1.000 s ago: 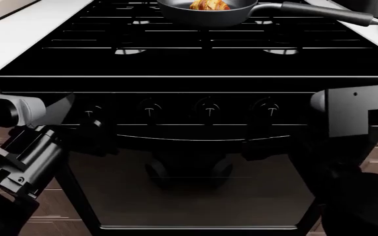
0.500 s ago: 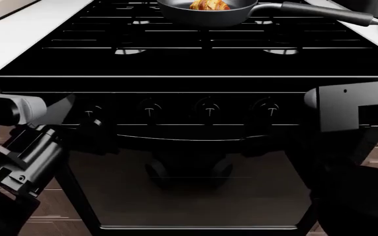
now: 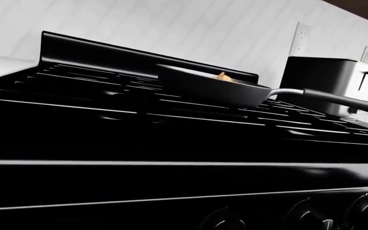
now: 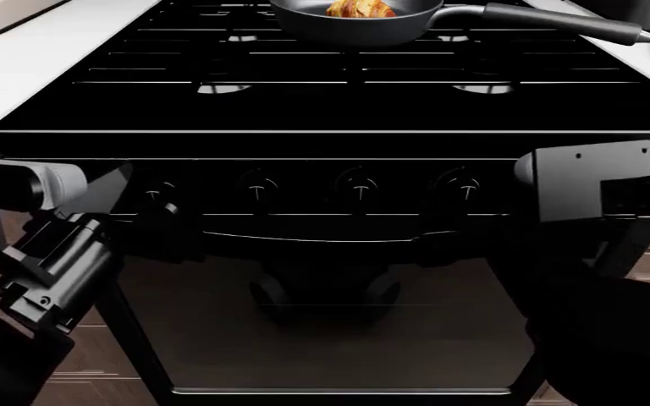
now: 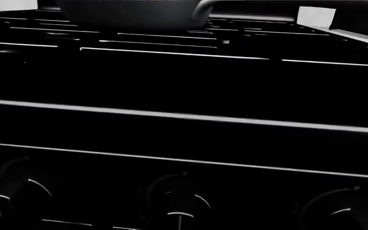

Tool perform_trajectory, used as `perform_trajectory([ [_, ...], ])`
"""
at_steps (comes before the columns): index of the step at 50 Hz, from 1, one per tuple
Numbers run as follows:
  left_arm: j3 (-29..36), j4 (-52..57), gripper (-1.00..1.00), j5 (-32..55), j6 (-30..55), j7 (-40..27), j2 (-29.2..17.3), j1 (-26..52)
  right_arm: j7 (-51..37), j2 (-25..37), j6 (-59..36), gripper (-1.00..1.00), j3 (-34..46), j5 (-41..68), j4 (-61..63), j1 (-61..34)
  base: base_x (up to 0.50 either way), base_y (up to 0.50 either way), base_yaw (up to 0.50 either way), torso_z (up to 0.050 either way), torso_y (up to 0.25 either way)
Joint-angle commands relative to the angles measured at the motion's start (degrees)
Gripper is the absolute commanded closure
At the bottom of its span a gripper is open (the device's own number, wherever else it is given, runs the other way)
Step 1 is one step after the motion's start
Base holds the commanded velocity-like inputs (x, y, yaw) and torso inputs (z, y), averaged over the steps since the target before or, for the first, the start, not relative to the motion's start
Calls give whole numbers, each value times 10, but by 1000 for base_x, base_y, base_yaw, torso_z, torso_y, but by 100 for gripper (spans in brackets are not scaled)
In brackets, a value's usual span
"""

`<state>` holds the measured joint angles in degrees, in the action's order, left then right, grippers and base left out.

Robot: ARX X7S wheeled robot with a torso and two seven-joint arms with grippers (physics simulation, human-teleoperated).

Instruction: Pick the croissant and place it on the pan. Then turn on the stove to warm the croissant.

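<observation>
Right pincer [image 4: 460,254] below stove [image 4: 337,110] knobs [image 4: 359,188].

Left arm [image 4: 48,254]: seen at the near left of the head view, low, angled up and to the right from the near-left corner; a grey cylindrical link is set across its upper end.
Left gripper [image 4: 167,228]: barely made out, dark against a dark background just right of the left arm's upper end; the standing of its jaws cannot be told.
Right arm [image 4: 585,194]: seen at the near right of the head view, a grey bracket-shaped link raised above a dark mass filling the near-right corner.
Right gripper: not made out in any view.
</observation>
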<state>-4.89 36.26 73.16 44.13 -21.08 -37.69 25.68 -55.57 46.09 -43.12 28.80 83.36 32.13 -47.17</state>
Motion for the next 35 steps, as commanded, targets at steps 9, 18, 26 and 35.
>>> perform_trajectory([
  [9,2,-5,-100,-2,-4,3,-1,-1,8,-6,-6,-100,10,-3,-18,-2,0,0,0,0,0],
  [18,2,-5,-100,-2,-5,4,-1,-2,8,-7,-7,-100,13,-3,-21,0,0,0,0,0,0],
  [26,3,-6,-100,-2,-6,4,-2,-2,10,-8,-7,-100,14,-4,-23,0,0,0,0,0,0],
  [35,5,-7,-100,-2,-8,4,-2,-2,9,-8,-4,100,13,-4,-23,3,0,0,0,0,0],
])
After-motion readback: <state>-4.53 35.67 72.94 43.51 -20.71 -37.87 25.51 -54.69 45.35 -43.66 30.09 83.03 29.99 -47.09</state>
